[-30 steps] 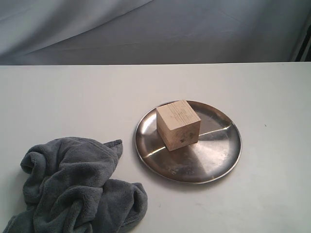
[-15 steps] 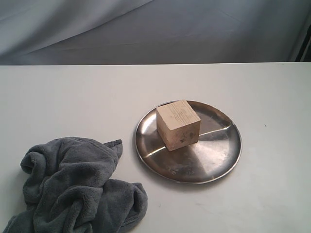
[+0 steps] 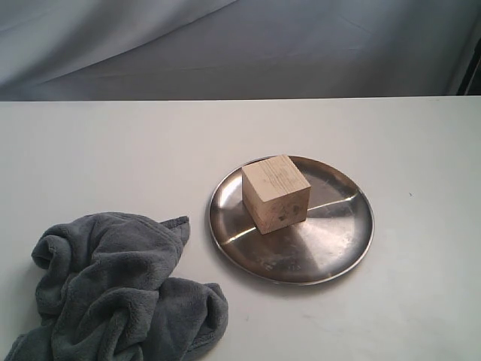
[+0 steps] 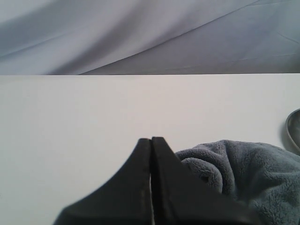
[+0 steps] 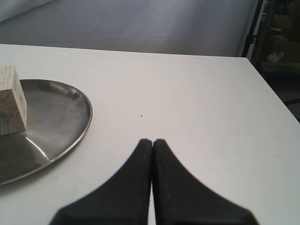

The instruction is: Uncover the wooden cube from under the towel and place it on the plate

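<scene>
Exterior: high, angled down. Left wrist: low, close, sharing dark grey plush towel (image 4: 253, 173). Right wrist: sharing round steel plate (image 5: 56, 117).

The wooden cube (image 3: 275, 193) stands on the plate (image 3: 331, 248), flat on one face. It sits toward the plate's far left part, turned so that one upright edge faces the camera. It is pale bare wood with fine grain lines across the top and small dark marks on one side face. The plate is a round, shiny steel dish with a shallow raised rim, lying flat on the white table (image 3: 113, 150); its bare surface shows bright streaks. The towel (image 3: 120, 293) is dark grey and plush, crumpled in a heap of soft folds on the table, left of the plate, near it but not touching.
</scene>
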